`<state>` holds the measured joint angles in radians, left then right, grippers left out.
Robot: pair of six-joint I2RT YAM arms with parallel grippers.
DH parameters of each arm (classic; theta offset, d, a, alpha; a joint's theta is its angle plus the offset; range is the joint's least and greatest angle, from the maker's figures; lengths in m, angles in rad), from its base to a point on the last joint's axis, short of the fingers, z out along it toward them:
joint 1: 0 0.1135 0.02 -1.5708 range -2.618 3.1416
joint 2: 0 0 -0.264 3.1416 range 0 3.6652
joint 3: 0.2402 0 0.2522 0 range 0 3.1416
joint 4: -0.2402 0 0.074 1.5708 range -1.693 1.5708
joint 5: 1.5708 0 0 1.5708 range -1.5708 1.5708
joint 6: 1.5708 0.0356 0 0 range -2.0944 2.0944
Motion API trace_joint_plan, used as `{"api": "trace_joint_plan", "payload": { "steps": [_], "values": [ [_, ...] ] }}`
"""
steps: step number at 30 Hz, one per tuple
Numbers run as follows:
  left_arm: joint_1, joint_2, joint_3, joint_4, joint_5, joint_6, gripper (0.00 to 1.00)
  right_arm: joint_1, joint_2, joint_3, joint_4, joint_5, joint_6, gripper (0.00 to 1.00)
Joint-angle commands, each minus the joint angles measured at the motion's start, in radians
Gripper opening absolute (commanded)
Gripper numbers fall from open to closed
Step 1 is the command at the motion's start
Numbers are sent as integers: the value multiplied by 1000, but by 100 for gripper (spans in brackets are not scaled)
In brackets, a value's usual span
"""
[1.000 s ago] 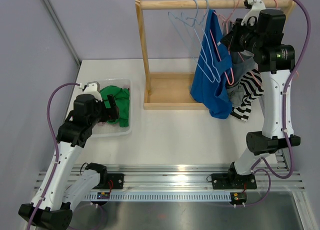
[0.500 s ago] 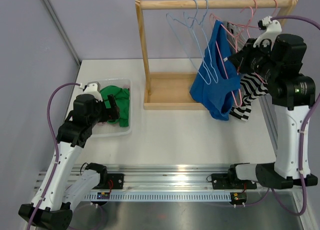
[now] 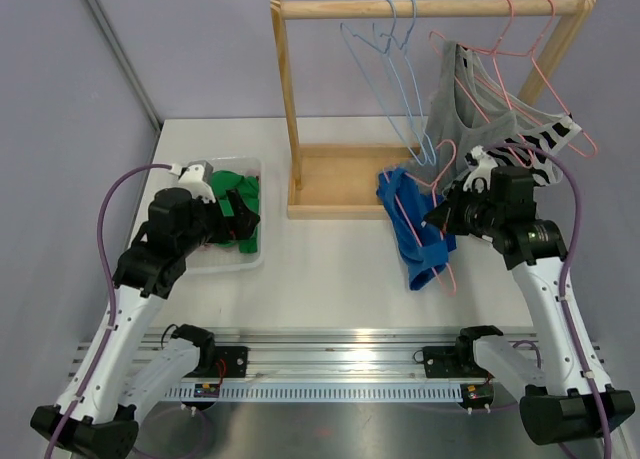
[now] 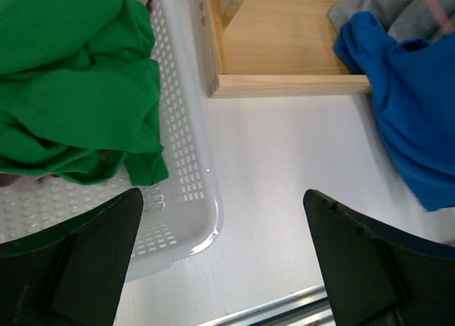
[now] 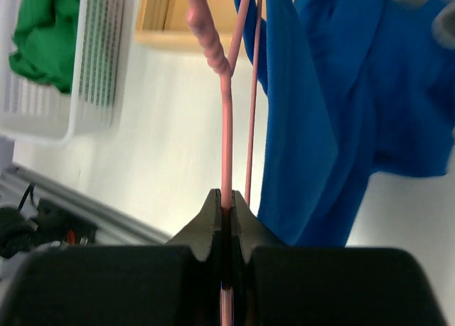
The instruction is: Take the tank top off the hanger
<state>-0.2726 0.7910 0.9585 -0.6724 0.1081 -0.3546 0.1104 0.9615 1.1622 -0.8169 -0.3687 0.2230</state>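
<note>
1. The blue tank top [image 3: 412,234] hangs bunched above the white surface [image 3: 340,279], threaded on a pink wire hanger [image 3: 447,279], just beside the front right corner of the wooden clothes rack [image 3: 330,211].
2. Its long axis runs from the rack's base toward the near edge of the surface. Which end carries the straps cannot be told.
3. The right pincer [image 3: 440,219] is clamped together on the hanger's wire near its twisted neck.
4. The left pincer [image 3: 235,224] hangs with its fingers apart over the white perforated plastic basket [image 3: 250,259] at the left edge, which holds green cloth [image 3: 232,194].
</note>
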Motion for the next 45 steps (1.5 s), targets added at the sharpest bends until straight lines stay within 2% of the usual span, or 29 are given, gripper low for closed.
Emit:
{"api": "trace_joint_plan", "payload": {
  "steps": [1,5,9,15,24,29,31,34,37,38,39,40,43,44,45],
  "values": [
    [-71,-33,8,89,22,-78,99,11,-81,-123,143,-174,88,0],
    [-207,-49,-56,149,-99,-141,99,35,-217,-232,179,-171,119,0],
    [-359,-44,-134,267,-146,-190,99,43,-303,-309,171,-261,142,0],
    [-565,-24,-178,445,-272,-143,99,60,-412,-368,116,-374,143,0],
    [-810,203,-14,548,-467,95,99,61,-425,-253,-39,-562,116,0],
    [-861,309,57,577,-475,163,95,63,-414,-145,-188,-561,42,0],
    [-872,335,83,582,-476,169,90,61,-415,-125,-189,-576,52,0],
    [-875,370,105,577,-498,172,75,63,-418,-95,-195,-592,55,0],
    [-875,386,109,577,-531,174,54,63,-423,-62,-214,-589,49,0],
    [-876,387,109,579,-539,175,50,63,-423,-61,-214,-592,46,0],
    [-875,392,109,583,-544,177,37,61,-423,-61,-212,-599,47,0],
    [-876,393,112,574,-570,178,31,63,-419,-64,-211,-599,45,0],
    [-875,396,123,553,-631,169,18,64,-411,-59,-217,-592,36,0],
    [-875,396,128,534,-656,163,9,67,-408,-52,-217,-595,30,0],
    [-875,392,129,524,-689,157,5,77,-402,-45,-217,-595,23,0]
  ]
}}
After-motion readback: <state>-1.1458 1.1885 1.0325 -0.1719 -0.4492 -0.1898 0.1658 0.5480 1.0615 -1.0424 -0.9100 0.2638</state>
